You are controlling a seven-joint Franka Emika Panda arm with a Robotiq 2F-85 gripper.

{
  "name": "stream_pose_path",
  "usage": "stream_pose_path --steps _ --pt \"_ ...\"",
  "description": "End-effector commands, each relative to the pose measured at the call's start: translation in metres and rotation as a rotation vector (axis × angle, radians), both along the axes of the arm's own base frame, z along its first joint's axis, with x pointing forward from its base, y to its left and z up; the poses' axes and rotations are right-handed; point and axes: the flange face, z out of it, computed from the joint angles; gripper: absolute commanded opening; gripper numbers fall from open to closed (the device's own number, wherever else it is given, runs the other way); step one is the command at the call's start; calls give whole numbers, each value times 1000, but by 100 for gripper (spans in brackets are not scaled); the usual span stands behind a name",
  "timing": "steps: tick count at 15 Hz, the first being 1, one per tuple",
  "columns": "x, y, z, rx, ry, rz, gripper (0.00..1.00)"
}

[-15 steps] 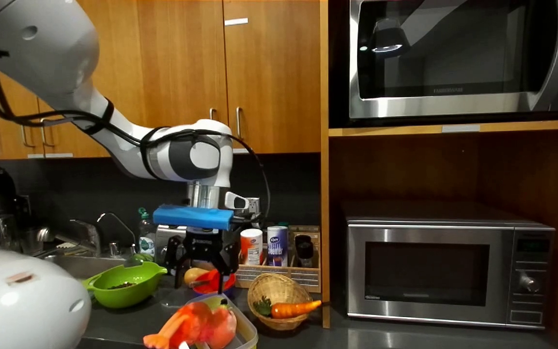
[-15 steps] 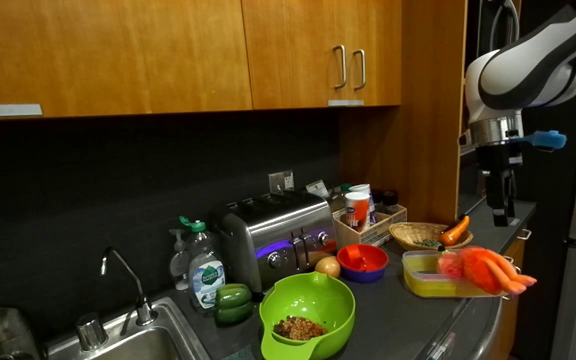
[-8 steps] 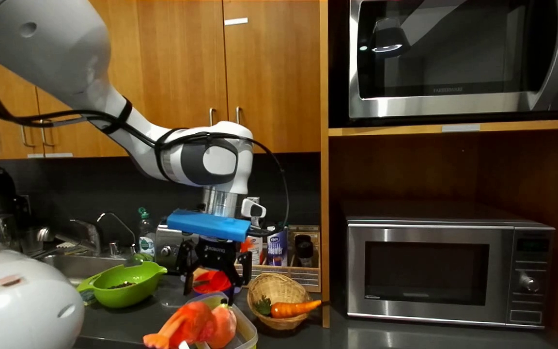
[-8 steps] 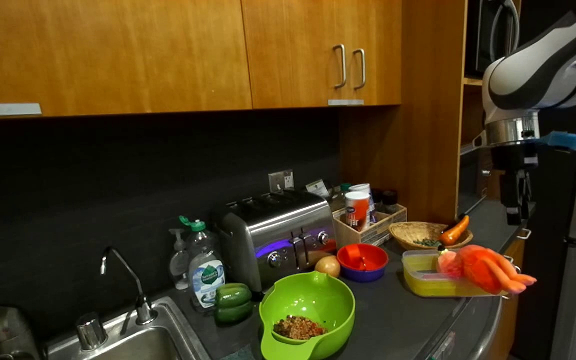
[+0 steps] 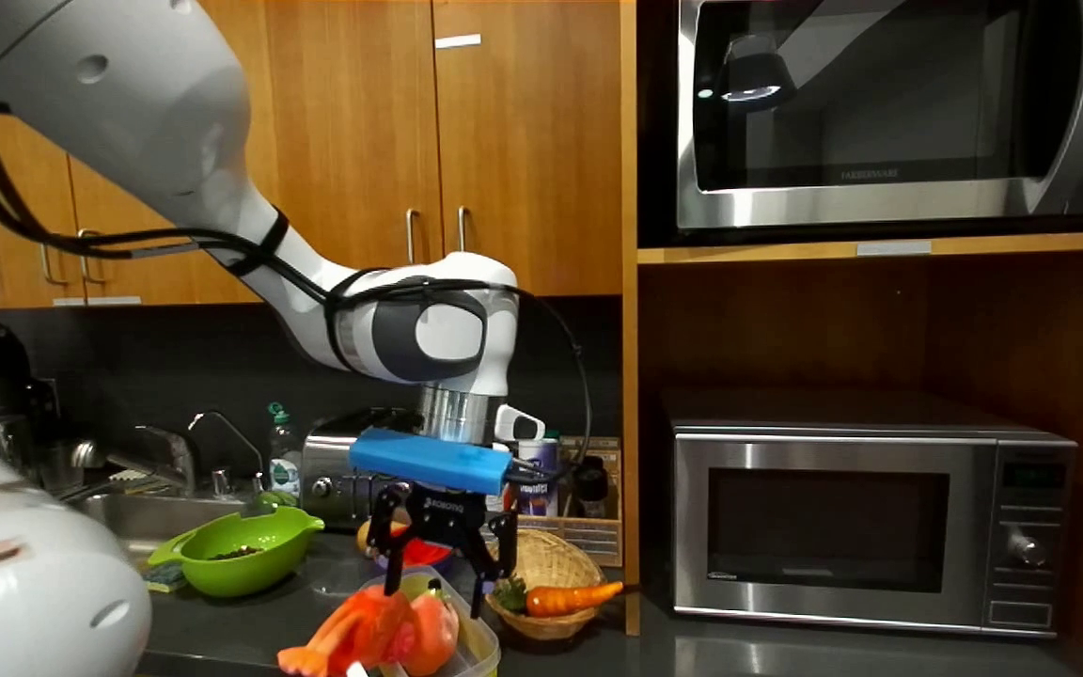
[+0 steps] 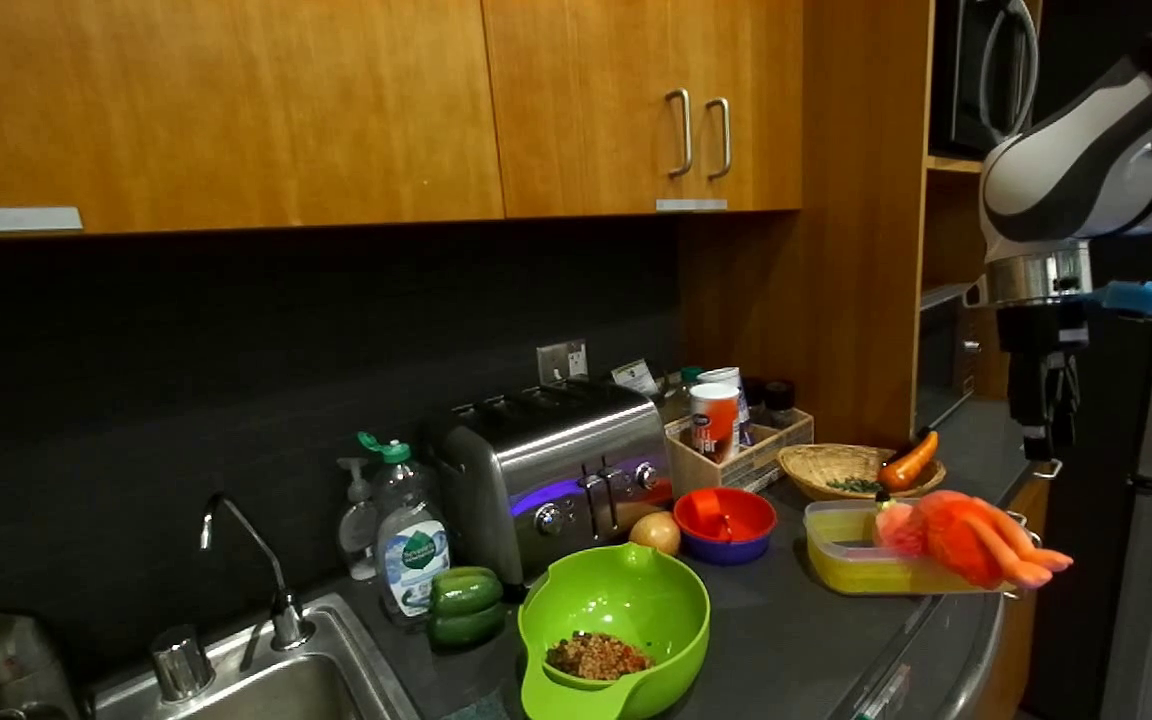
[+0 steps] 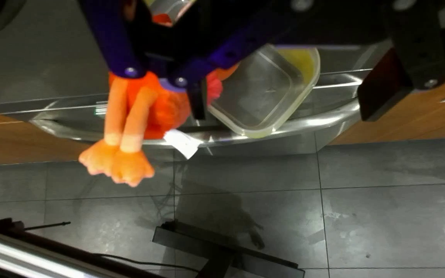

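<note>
My gripper (image 5: 435, 600) is open and empty, pointing down above the counter; it also shows in an exterior view (image 6: 1041, 450). In the wrist view its fingers (image 7: 198, 102) stand wide apart over a clear container (image 7: 309, 90) with yellow sides. An orange plush toy (image 7: 160, 112) with long legs and a white tag leans out over the container's side, its feet past the counter edge. One finger overlaps it in that view; contact cannot be told. A round pinkish shape (image 5: 432, 635) with a dark green tip lies against the plush toy (image 5: 353, 630).
A wicker basket (image 5: 551, 550) with a carrot (image 5: 574, 600) stands behind the container. A green bowl (image 6: 626, 570), a red bowl (image 6: 751, 515), an onion (image 6: 656, 533) and a toaster (image 6: 566, 460) stand along the counter. A microwave (image 5: 824, 536) sits beyond the wooden partition (image 5: 632, 376).
The gripper has moved to the right and lower in both exterior views, closer above the container. It stays open. The plush toy, container, basket and bowls have not moved.
</note>
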Motion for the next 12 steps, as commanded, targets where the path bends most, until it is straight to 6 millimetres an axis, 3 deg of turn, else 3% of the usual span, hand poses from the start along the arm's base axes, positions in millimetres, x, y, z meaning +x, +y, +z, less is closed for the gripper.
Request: stream_pose_path --steps 1,12 --pt "12 -11 -11 -37 -57 22 100" --pt "26 -17 -41 -54 -83 96 100"
